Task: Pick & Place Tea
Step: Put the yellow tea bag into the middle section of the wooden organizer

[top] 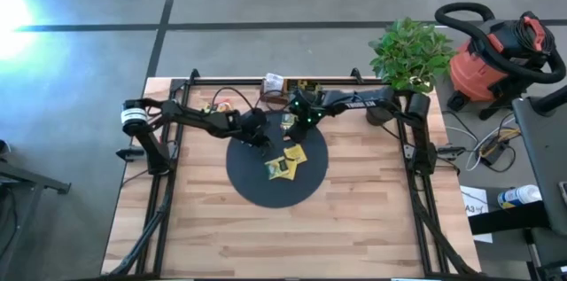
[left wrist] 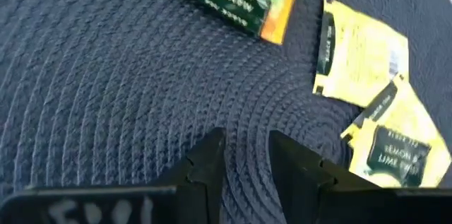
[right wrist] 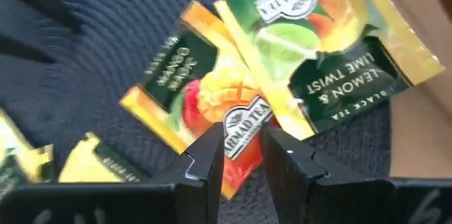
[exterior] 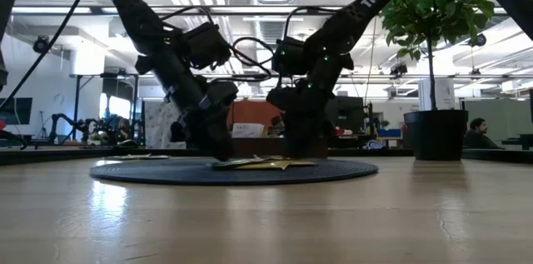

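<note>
High view: you have several tea packets (top: 285,162) on the black mat (top: 266,188), from its middle to its far edge.
Left wrist view: left gripper (left wrist: 246,155), fingers slightly apart, empty, over bare mat.
Right wrist view: right gripper (right wrist: 241,148), fingers narrowly apart around the mango packet (right wrist: 201,104); grip unconfirmed. Placing remains.

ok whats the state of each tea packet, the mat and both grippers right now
orange mango packet: flat on mat
green lemon-lime packet: overlapping it, partly off the mat edge
three yellow packets: flat, overlapping
black mat: flat on table
left gripper: narrowly open, empty
right gripper: narrowly open over mango packet
</note>
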Controlling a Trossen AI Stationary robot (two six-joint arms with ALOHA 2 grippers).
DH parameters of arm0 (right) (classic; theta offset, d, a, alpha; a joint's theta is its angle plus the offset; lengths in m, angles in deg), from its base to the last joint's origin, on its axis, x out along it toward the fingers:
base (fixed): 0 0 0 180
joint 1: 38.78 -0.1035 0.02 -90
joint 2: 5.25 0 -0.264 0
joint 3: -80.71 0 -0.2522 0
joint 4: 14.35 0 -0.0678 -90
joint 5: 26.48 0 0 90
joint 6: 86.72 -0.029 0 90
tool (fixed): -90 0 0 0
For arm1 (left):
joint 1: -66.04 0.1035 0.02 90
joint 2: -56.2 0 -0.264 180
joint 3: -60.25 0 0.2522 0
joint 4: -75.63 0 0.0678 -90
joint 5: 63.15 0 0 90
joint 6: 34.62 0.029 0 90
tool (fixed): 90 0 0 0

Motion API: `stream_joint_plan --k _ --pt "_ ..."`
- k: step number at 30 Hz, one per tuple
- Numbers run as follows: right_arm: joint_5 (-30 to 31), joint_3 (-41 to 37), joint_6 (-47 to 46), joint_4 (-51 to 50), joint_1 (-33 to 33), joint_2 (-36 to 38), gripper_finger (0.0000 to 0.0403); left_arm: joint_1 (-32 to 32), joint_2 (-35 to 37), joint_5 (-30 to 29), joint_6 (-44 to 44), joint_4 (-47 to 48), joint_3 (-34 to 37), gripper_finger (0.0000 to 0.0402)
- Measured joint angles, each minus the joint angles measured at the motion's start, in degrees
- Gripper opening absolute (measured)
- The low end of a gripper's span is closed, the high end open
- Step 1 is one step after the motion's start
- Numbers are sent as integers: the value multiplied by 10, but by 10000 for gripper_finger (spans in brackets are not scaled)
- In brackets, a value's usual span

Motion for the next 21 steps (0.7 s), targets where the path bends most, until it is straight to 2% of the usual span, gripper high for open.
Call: stream_joint_plan --k 4,12,21 --pt "-28 -2 -6 -2 -12 -1 91 -1 0 0 -14 -7 6 110" --pt "-166 5 -6 12 -46 -3 95 -5 0 -2 -18 -17 11 110" --pt "-124 18 -14 13 -61 -4 95 -9 0 -1 -28 -21 13 110"
